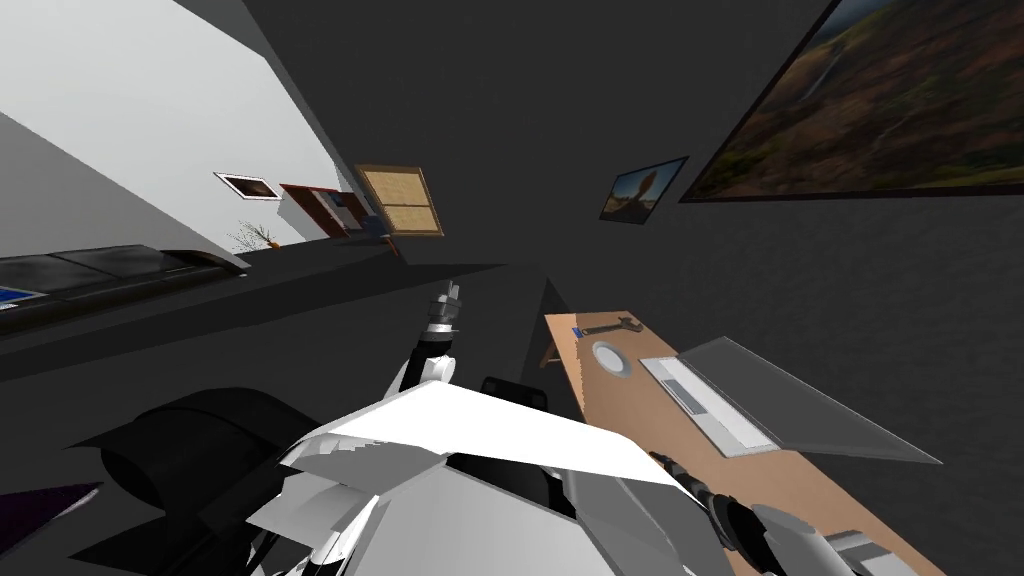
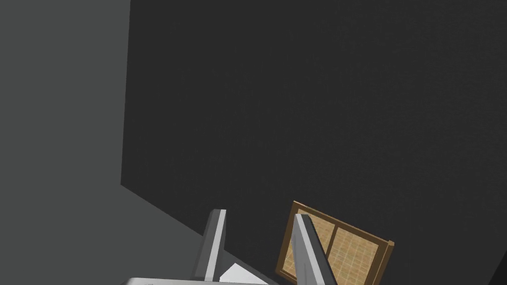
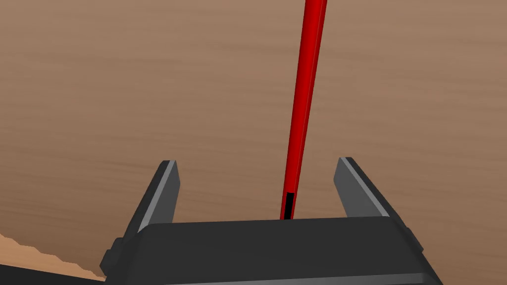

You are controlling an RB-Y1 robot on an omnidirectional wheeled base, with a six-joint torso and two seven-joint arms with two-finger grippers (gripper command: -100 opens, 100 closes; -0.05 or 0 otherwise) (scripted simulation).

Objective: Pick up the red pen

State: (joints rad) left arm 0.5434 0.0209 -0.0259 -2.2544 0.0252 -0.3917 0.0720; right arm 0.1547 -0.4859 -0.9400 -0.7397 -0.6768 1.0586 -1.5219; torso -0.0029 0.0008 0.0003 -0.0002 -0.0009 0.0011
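Observation:
The red pen (image 3: 302,109) is a thin red stick with a short black band at its near end. It lies flat on the brown wooden desk (image 3: 99,99). My right gripper (image 3: 257,170) is open just above the desk, its fingers on either side of the pen's near end without touching it. The pen runs away from the gripper and lies closer to one finger (image 3: 352,184) than to the other. In the head view my right arm (image 1: 705,495) reaches low over the desk's near end (image 1: 800,490). My left gripper (image 1: 449,298) is held up ahead of me, away from the desk, holding nothing.
Further along the desk are an open grey laptop (image 1: 700,395), a round grey plate (image 1: 610,357), a dark wrench-like tool (image 1: 612,326) and a small blue item (image 1: 577,331). A dark wall with framed pictures stands behind the desk. A black chair (image 1: 190,460) stands at my left.

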